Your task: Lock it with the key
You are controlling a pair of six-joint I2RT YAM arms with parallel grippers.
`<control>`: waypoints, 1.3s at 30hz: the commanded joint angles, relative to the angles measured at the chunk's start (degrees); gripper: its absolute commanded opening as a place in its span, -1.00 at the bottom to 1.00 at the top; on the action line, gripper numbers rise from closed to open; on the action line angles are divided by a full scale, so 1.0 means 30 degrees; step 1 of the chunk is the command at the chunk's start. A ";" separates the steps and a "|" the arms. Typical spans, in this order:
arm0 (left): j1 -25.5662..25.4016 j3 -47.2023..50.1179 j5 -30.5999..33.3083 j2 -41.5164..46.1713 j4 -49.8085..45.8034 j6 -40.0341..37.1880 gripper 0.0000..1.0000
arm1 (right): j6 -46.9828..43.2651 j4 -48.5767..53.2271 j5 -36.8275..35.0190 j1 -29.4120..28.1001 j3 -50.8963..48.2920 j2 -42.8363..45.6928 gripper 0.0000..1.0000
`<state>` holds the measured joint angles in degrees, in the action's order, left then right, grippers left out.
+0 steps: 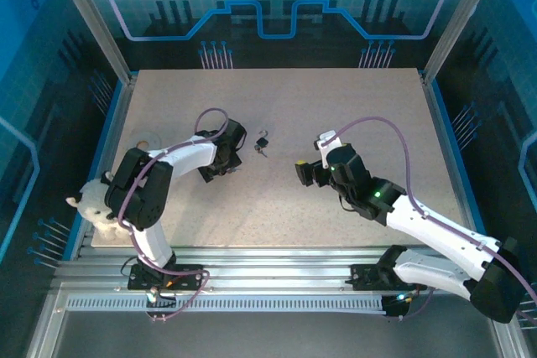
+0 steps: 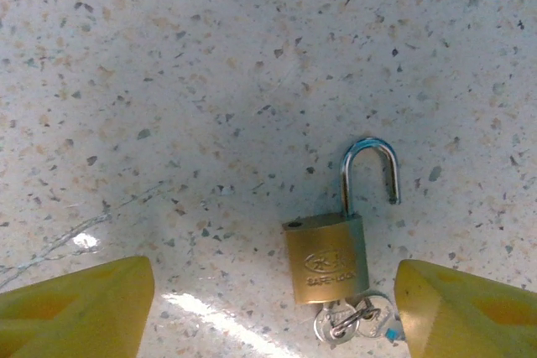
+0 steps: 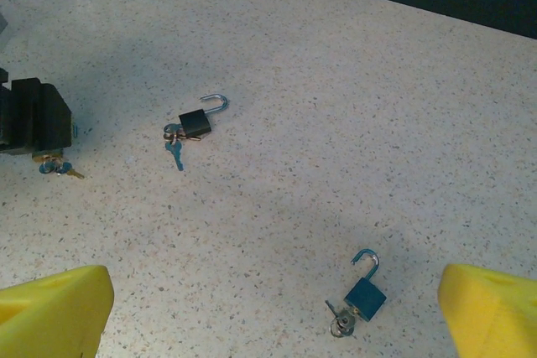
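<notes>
A brass padlock point(image 2: 325, 257) lies flat on the speckled table with its silver shackle point(image 2: 369, 173) swung open and a ring of keys point(image 2: 352, 321) at its base. My left gripper point(image 2: 274, 295) is open just above the table, with the lock's body between its yellow fingers point(image 2: 80, 308), nearer the right one and touching neither. Seen from above, the left gripper point(image 1: 230, 153) sits left of a dark padlock point(image 1: 262, 144). My right gripper point(image 3: 274, 316) hangs open above the table, holding nothing; it point(image 1: 304, 173) stands at centre right.
Two more open padlocks lie on the table: a dark one point(image 3: 195, 121) with a blue key point(image 3: 174, 155), and a bluish one point(image 3: 365, 295) with a key in it. The left gripper's black body point(image 3: 32, 115) sits over keys point(image 3: 57, 167). A white plush toy point(image 1: 94, 205) rests at the left edge.
</notes>
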<state>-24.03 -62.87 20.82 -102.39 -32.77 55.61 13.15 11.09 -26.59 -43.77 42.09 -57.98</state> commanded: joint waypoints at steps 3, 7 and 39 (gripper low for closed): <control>-0.0026 -0.0750 0.0356 -0.0828 -0.0553 0.0416 0.45 | -0.0426 -0.0460 -0.0774 -0.0485 0.0122 0.0597 1.00; -0.0020 -0.1000 0.0370 -0.1170 -0.0516 0.0422 0.38 | -0.0500 -0.0475 -0.0871 -0.0610 0.0107 0.0691 1.00; 0.0013 -0.0078 0.0036 -0.1800 0.0436 -0.0053 -0.21 | -0.0727 -0.0674 -0.1428 -0.0972 -0.0003 0.0916 1.00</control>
<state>-24.01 -64.90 21.85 -106.83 -32.95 55.53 11.68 10.28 -29.63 -45.82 42.09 -56.21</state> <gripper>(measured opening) 0.398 0.997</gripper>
